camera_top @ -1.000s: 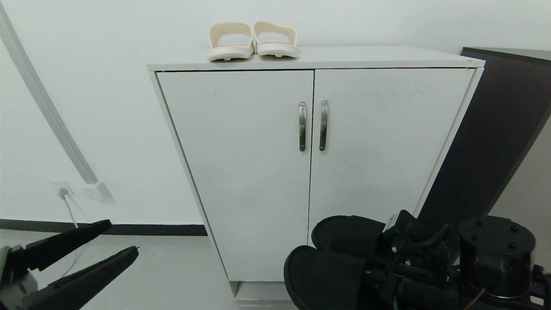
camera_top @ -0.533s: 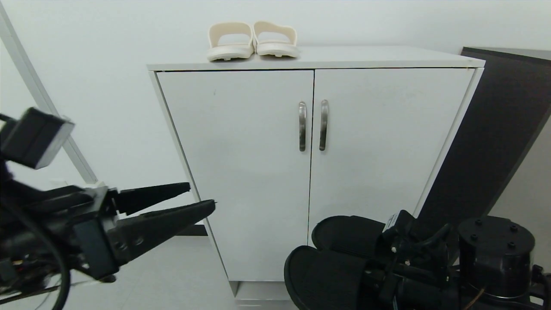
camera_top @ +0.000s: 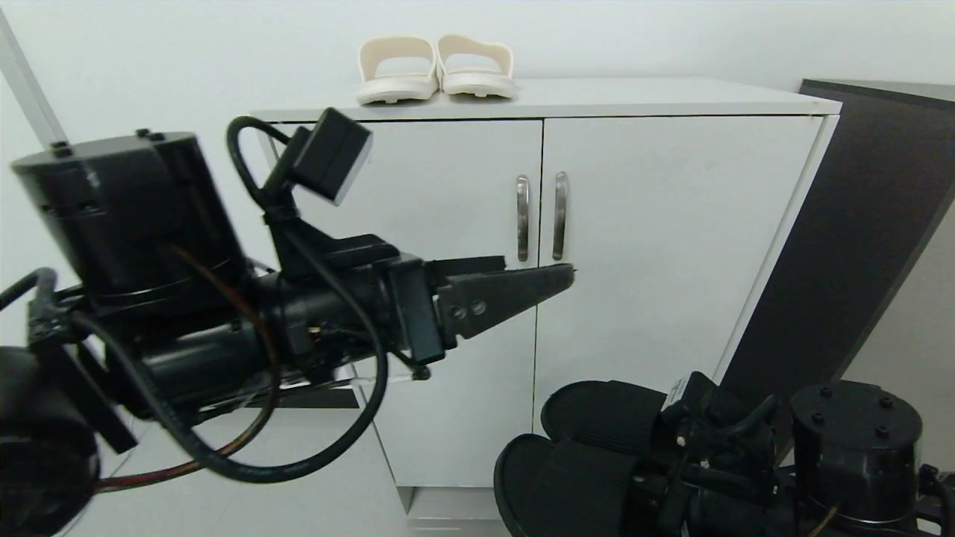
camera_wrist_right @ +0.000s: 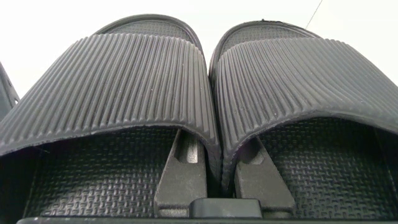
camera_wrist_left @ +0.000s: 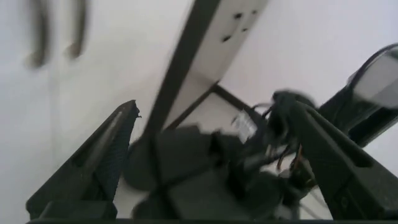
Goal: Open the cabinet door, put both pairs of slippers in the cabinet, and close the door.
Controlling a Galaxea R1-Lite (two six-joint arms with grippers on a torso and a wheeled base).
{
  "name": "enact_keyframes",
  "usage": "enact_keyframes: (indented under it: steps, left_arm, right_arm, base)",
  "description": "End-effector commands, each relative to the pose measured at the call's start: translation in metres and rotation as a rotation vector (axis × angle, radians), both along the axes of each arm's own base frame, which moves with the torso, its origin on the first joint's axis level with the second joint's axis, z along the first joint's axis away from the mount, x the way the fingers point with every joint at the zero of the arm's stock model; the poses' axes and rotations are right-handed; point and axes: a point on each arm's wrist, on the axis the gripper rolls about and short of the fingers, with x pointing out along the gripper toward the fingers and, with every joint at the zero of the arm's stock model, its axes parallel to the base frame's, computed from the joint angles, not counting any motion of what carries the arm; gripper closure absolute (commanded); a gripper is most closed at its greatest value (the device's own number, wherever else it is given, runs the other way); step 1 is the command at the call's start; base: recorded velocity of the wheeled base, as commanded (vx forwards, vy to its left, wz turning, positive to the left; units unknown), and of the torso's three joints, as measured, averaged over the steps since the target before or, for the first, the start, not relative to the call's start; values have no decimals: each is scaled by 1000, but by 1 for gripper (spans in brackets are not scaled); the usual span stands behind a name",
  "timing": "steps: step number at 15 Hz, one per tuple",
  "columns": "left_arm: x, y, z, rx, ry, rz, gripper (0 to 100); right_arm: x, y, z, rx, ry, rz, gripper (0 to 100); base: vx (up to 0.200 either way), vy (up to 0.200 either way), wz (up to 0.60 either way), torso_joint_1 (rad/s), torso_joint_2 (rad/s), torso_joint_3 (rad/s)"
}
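- Both cabinet doors (camera_top: 656,239) are shut. The left gripper (camera_top: 537,267), jaws spread wide, sits level with the left door handle (camera_top: 522,218), probably to pull it.
- The right gripper (camera_wrist_right: 217,144) pinches the black slippers (camera_top: 589,406) together low before the cabinet, ready for stowing.
- The cream slippers (camera_top: 436,71) sit on the cabinet top (camera_top: 671,93).

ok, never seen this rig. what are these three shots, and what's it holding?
It's a two-armed robot on wheels. The wide shot is from its head camera; the other two look out from each wrist. The left gripper, open and empty, hovers before the shut white cabinet, near its door handles. The right gripper pinches a pair of black slippers by their straps, low before the cabinet. A cream pair sits on the cabinet top.
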Motion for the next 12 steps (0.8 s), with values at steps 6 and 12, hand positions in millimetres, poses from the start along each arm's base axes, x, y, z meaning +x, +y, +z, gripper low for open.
enact_keyframes:
  steps: [6, 12]
  left_arm:
    - [46, -71, 4, -65, 111, -89, 0]
    - [59, -69, 21, -51, 111, 59, 0]
  right_arm:
    - [0, -1, -1, -3, 6, 0, 100]
    - [-1, -1, -3, -9, 9, -3, 100]
  base:
    - [0, 0, 0, 0, 0, 0]
    - [0, 0, 0, 0, 0, 0]
